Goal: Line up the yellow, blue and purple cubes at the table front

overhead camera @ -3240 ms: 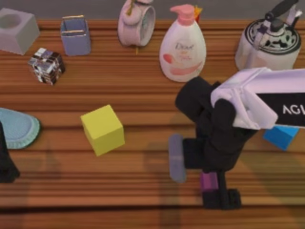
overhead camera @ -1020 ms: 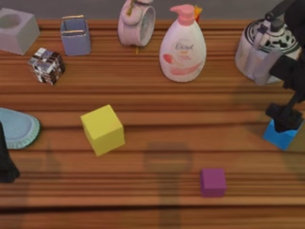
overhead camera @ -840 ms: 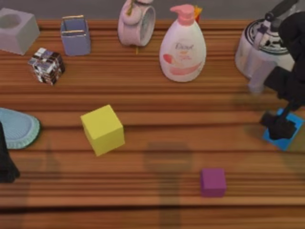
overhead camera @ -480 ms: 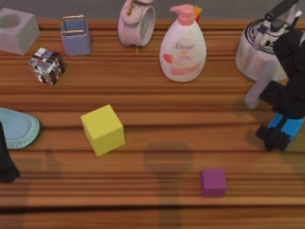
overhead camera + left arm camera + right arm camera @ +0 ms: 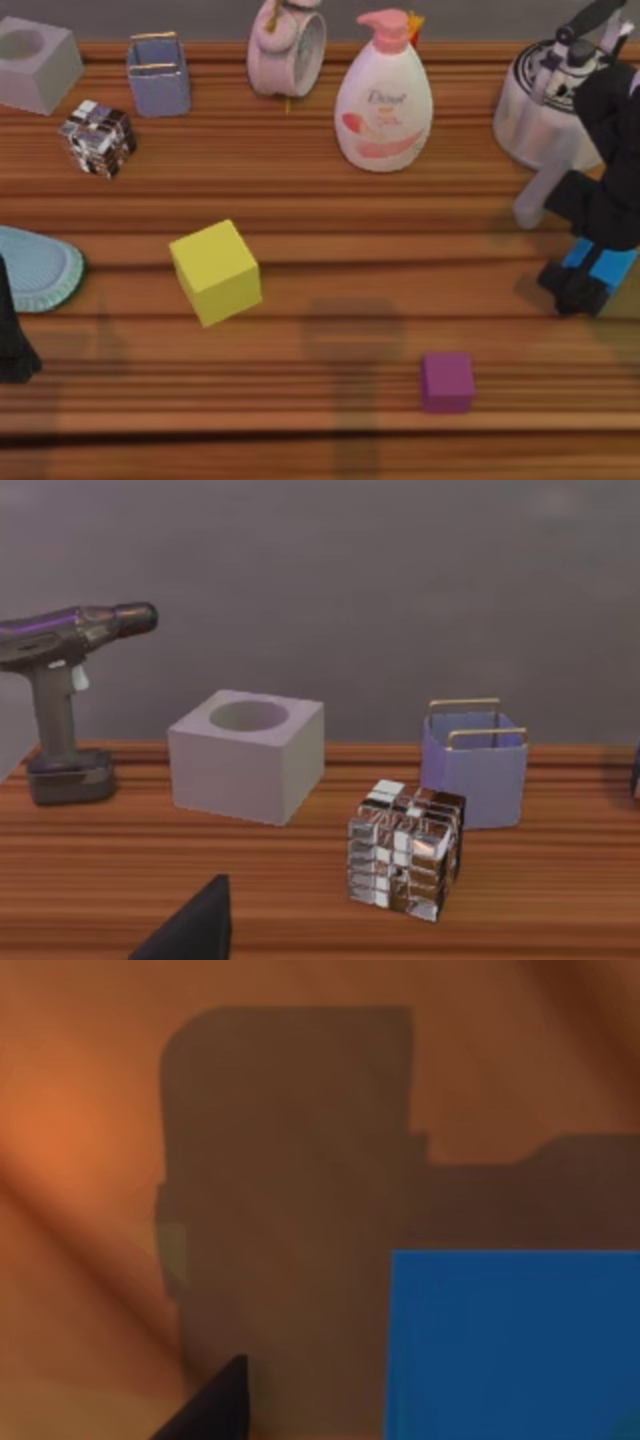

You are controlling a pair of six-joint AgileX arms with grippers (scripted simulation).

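Observation:
The blue cube (image 5: 606, 262) sits near the table's right edge, and my right gripper (image 5: 590, 275) is down over it, open. In the right wrist view the blue cube (image 5: 512, 1345) fills one corner and a dark fingertip (image 5: 215, 1405) stands apart from its side. The purple cube (image 5: 446, 381) rests alone near the front, right of centre. The yellow cube (image 5: 215, 271) lies left of centre, turned at an angle. My left gripper (image 5: 12, 345) is parked at the left edge, open, with one fingertip (image 5: 195, 930) showing.
Along the back stand a grey block (image 5: 35, 63), a lavender box (image 5: 158, 75), an alarm clock (image 5: 287, 45), a soap bottle (image 5: 384, 95) and a kettle (image 5: 550, 95). A mirrored cube (image 5: 97, 137) and a blue pad (image 5: 38, 268) lie at the left. A drill (image 5: 60, 710) stands beyond.
My right arm left the purple cube at the front, swung to the right side and came down around the blue cube. It has hardly moved in the last half second.

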